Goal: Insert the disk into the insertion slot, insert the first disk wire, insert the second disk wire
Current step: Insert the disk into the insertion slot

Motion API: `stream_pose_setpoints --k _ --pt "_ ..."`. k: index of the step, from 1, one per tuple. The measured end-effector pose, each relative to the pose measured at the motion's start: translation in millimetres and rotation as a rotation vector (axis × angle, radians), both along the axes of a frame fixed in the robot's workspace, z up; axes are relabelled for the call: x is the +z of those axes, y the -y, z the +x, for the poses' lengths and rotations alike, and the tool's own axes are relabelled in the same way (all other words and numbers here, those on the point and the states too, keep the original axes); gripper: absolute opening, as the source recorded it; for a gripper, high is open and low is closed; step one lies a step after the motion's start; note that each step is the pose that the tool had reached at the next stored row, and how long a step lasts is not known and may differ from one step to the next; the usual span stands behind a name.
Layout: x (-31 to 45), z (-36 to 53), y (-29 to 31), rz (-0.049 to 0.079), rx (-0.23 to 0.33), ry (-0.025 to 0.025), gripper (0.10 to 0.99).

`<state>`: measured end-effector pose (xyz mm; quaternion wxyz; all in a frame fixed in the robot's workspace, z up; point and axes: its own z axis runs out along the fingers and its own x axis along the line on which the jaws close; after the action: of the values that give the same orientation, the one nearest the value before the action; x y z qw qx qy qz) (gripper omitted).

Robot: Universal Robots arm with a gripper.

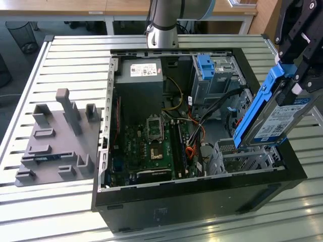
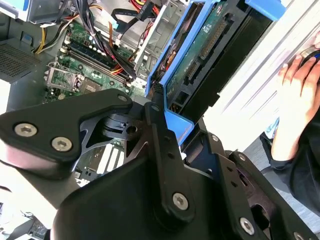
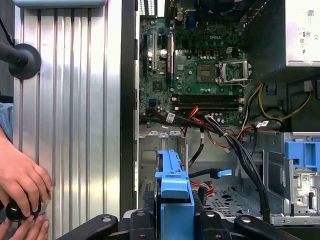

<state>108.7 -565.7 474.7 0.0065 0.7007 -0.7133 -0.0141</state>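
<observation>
A black open-sided desktop computer case point(image 1: 202, 201) lies on a table of silver slatted aluminium point(image 1: 75, 55). In the exterior view, the black robot gripper point(image 1: 292, 80) comes in from the upper part of the view's right side. Its fingers are closed firmly on the upper end of the disk point(image 1: 270, 118), a flat grey metal hard drive with a white label in a bright blue plastic carrier. The disk hangs steeply tilted. Its lower end is at the top edge of the insertion slot point(image 1: 242, 156), a low silver sheet-metal cage with perforated walls in the case's near corner. It is not lying inside the slot, and I cannot tell whether the two touch. Behind the slot stands a taller silver cage with a blue latch point(image 1: 212, 75). Loose black, red and orange cables point(image 1: 197, 126) run between it and the green motherboard point(image 1: 151, 141). A grey plastic fixture plate point(image 1: 55, 136) sits on the table, well apart, towards the exterior view's left. In the second wrist view the disk's green circuit board point(image 2: 200, 45) faces the camera. In the first wrist view a person's hand point(image 3: 22, 180) rests on the table beside the case.
</observation>
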Motion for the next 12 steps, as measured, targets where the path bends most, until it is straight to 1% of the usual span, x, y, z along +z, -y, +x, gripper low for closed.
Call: stream_pose_setpoints --k 2,4,8,12 --pt "-1.0 -1.1 0.0 0.000 0.000 0.0046 0.365" --pt "-1.8 -2.8 -0.1 0.000 0.000 0.0074 0.365" --pt "-3.6 -7.4 -0.5 0.000 0.000 0.0082 0.365" --pt "-6.9 -9.4 -2.7 0.000 0.001 0.0082 0.365"
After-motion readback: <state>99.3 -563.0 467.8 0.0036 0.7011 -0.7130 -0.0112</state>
